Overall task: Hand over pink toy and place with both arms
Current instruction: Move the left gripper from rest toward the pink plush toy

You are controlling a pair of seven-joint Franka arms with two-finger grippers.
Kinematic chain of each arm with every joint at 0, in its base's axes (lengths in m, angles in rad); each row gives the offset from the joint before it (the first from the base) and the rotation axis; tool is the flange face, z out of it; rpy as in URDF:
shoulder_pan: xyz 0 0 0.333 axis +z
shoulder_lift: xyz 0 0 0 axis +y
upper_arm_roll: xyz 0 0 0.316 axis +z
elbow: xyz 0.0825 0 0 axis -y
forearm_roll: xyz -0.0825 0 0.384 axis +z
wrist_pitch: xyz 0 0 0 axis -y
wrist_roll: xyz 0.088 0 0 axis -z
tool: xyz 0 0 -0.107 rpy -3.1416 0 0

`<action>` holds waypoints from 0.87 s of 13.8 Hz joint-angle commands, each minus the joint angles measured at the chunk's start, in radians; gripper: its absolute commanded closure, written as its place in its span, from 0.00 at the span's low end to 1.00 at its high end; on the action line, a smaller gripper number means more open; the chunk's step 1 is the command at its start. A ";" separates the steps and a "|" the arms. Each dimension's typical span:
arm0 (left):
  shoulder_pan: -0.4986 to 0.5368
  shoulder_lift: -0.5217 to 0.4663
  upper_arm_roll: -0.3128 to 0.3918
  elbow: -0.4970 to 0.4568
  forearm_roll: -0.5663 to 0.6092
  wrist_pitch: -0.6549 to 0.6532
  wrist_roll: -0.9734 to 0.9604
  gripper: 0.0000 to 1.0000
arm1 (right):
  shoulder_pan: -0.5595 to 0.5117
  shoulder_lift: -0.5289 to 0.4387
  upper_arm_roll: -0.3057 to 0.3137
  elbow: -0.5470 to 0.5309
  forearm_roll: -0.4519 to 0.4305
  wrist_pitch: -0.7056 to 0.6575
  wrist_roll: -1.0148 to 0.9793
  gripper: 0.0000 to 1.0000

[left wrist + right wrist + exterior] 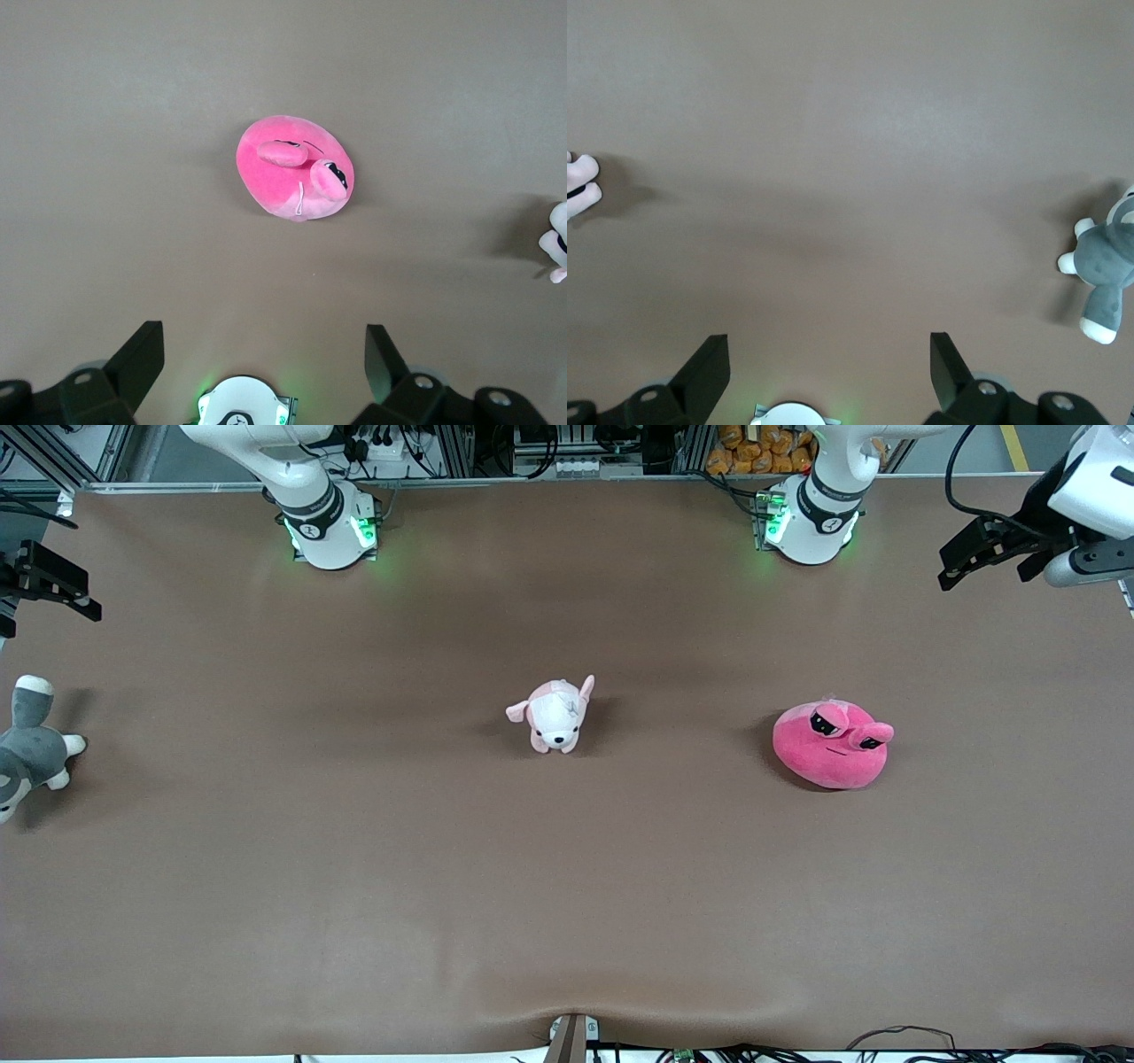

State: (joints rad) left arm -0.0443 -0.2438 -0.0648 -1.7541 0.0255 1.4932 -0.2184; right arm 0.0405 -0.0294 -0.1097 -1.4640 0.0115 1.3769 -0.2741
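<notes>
1. My left gripper (264,365) hangs high over the left arm's end of the table, jaws spread wide and empty; I judge it is placed so because the pink toy (832,744) sits on that end, mine to fetch first
2. My right gripper (829,367) waits aloft over its own end, jaws equally wide, holding nothing
3. The toy rests on the brown table (354,886), well apart from the pale puppy plush (555,716): a hot-pink rounded blob with bulging half-lidded black eyes
</notes>
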 commanded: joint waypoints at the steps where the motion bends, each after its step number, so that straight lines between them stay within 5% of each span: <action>1: 0.001 0.014 -0.001 0.027 0.014 -0.030 0.046 0.00 | 0.002 -0.004 -0.002 -0.004 -0.011 -0.015 -0.011 0.00; 12: 0.007 0.118 0.000 0.120 0.076 -0.093 0.057 0.00 | 0.012 -0.007 -0.002 -0.004 -0.021 -0.030 -0.011 0.00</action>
State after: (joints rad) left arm -0.0434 -0.1599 -0.0646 -1.6730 0.0847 1.4276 -0.1634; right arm 0.0554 -0.0298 -0.1111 -1.4645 0.0039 1.3536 -0.2755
